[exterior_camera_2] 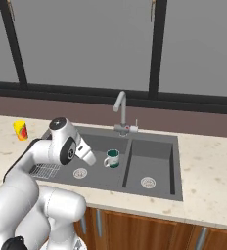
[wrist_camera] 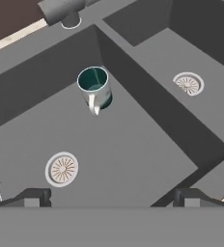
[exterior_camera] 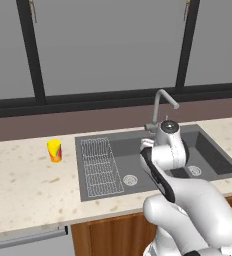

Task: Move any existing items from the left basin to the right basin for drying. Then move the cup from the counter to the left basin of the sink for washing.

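So we've got the beige speckled counter [exterior_camera: 23, 185] running along under the windows, with the dark grey sink [exterior_camera_2: 152, 193] set into it. The left basin [wrist_camera: 133, 164] is the wider one, the right basin [exterior_camera_2: 152, 156] sits just past the divider wall, and each has a round silver drain. The curved faucet [exterior_camera_2: 119, 105] stands at the back rim, roughly over the divider. Our gripper [wrist_camera: 111, 198] hangs above the left basin looking down into it, fingers [wrist_camera: 32, 198] spread wide apart and holding nothing. A mug [wrist_camera: 95, 88] (green inside, white handle) stands upright on the left basin floor, near the divider and back wall. The little yellow cup [exterior_camera: 54, 150] stands upright on the counter, left of the ribbed drainboard [exterior_camera: 100, 167].
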You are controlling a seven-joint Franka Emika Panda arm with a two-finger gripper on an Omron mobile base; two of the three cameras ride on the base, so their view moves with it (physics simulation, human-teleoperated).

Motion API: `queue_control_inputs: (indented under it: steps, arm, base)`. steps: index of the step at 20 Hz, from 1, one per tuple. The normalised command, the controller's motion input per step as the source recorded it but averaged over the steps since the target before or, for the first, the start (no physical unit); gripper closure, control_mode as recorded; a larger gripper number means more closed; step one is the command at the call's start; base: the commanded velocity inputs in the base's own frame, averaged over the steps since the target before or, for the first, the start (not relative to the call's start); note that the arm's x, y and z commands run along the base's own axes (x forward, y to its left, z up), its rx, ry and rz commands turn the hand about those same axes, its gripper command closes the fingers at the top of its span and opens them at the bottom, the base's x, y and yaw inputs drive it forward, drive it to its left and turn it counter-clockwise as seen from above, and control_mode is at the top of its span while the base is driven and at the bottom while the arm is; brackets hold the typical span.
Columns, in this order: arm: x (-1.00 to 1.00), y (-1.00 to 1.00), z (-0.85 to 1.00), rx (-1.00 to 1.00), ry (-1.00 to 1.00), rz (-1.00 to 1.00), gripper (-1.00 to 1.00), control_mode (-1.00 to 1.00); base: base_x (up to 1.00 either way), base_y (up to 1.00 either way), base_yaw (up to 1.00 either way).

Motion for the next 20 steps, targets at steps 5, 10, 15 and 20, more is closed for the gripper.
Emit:
queue_control_inputs:
  steps: [5,10,15,20]
  arm:
    - [0.12,0.0,0.0,0.0,0.0,-0.01,-1.0,-1.0]
    - [0.28,0.0,-0.02,0.0,0.0,-0.01,-1.0,-1.0]
    - [0.29,0.0,-0.12,0.0,0.0,-0.01,-1.0,-1.0]
    - [0.26,0.0,-0.21,-0.01,0.0,-0.01,-1.0,-1.0]
  base:
    - [0.0,0.0,0.0]
    - [0.0,0.0,0.0]
    - [0.0,0.0,0.0]
    - [0.0,0.0,0.0]
